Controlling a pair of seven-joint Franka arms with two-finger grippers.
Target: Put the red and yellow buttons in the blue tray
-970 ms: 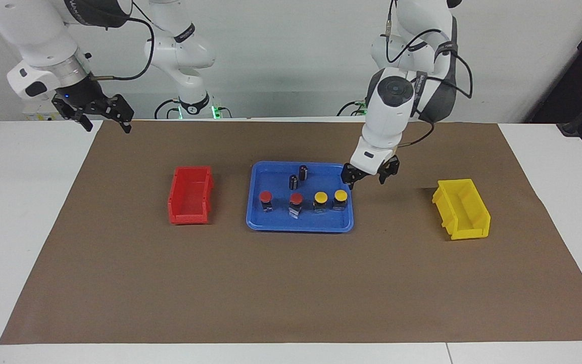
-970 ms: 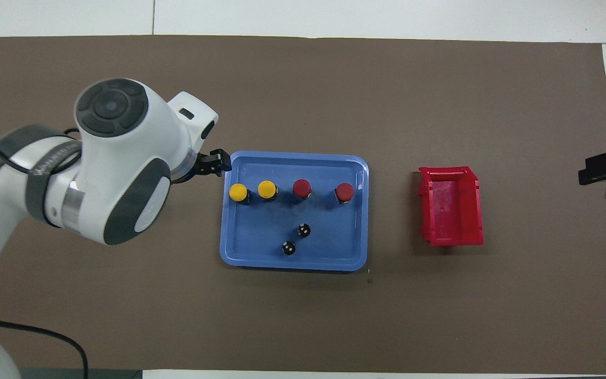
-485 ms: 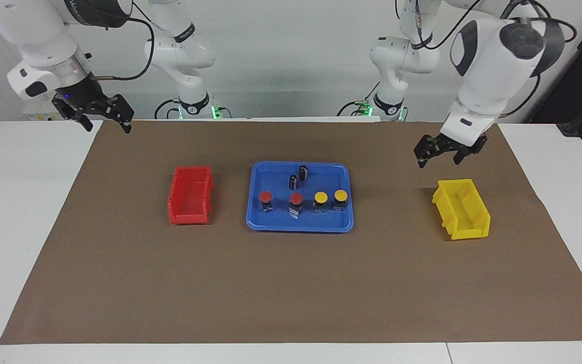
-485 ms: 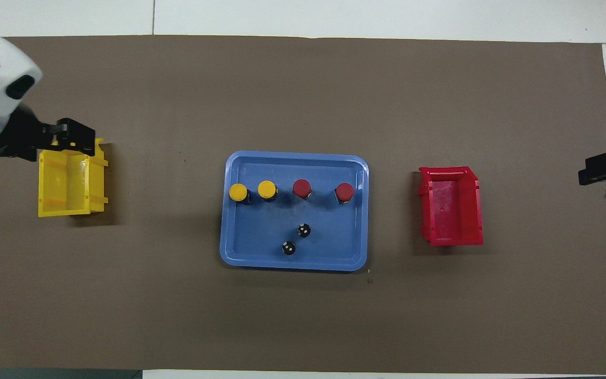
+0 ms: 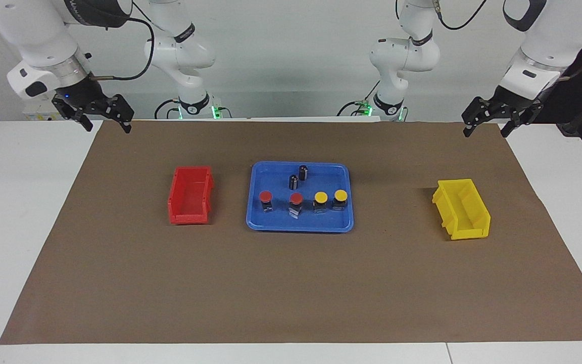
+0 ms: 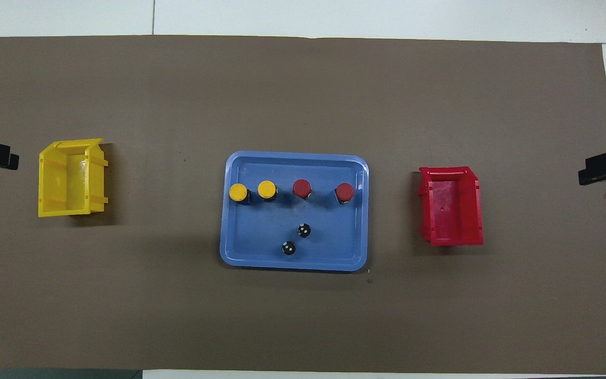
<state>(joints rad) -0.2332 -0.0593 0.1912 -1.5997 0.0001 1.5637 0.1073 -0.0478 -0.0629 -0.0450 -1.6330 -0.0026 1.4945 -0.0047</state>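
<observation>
The left gripper (image 5: 490, 121) is hanging with its jaws spread wide and nothing between them, over the brown mat's (image 5: 291, 283) side edge at the left arm's end of the table; the right gripper (image 5: 100, 115) is waiting over the opposite side edge at the right arm's end, jaws likewise apart and holding nothing. The blue tray (image 5: 341, 222) is sitting mid-table between the two bins. Inside it, two dark capless cylinders (image 5: 298, 177) are standing in the part nearer to the robots. Farther from the robots, the four buttons are standing upright in a row across the tray: the two yellow buttons (image 5: 330, 200) toward the left arm's end, the two red buttons (image 5: 281, 201) toward the right arm's end. The yellow bin (image 5: 462, 209) is lying well apart from the tray toward the left arm's end, and the red bin (image 5: 190, 195) is sitting near the tray toward the right arm's end.
</observation>
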